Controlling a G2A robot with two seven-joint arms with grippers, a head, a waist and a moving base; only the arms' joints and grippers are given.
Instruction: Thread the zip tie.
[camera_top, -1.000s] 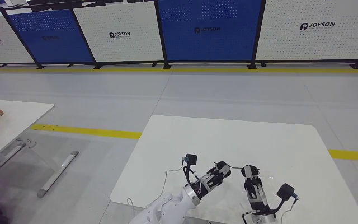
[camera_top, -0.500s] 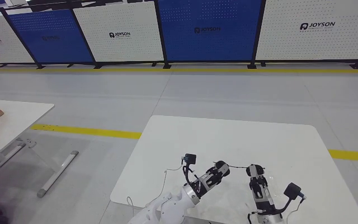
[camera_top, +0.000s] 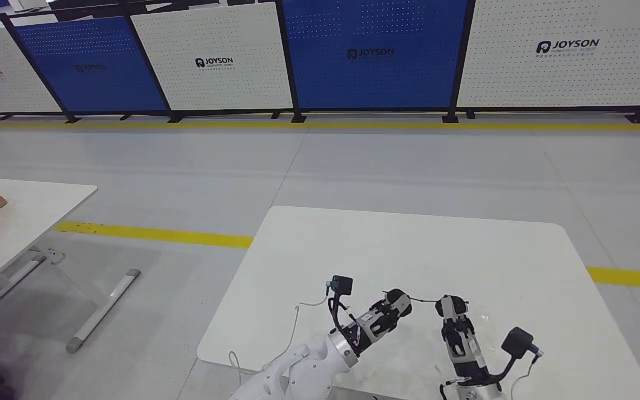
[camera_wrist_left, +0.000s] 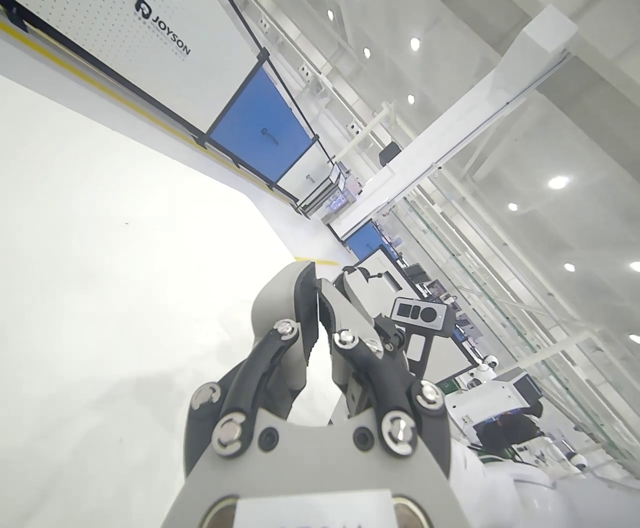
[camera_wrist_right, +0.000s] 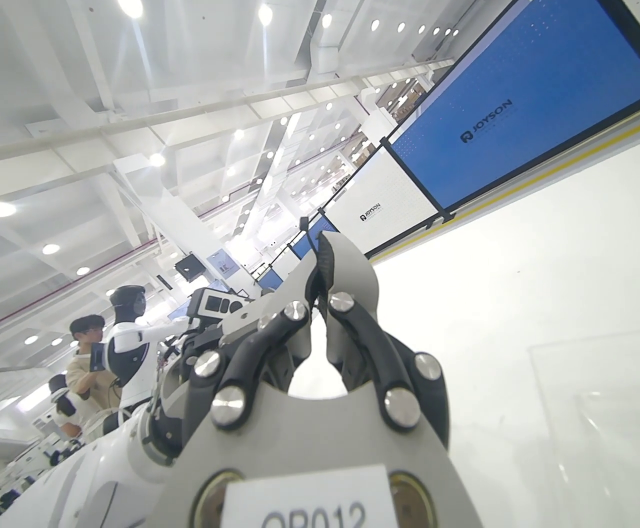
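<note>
R wrist view: zip tie (camera_wrist_right: 306, 231) in end effector (camera_wrist_right: 321, 246)

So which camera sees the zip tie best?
The right wrist view: the black zip tie pokes out, close up, from the right gripper's shut fingers. In the top view it's a tiny dark line; the left wrist view hides it.

Bright, even light falls from round ceiling lamps (camera_wrist_right: 132, 7) high above the white table (camera_top: 420, 250), whose top glares almost blank in the left wrist view; the lamps glint off the screw heads of the right gripper (camera_wrist_right: 322, 245). Shadows are faint and soft, the plainest a grey patch under the side table (camera_top: 30, 200) left of the table. Both wrist views bow the partition panels (camera_wrist_right: 510, 115) beyond the table.
</note>
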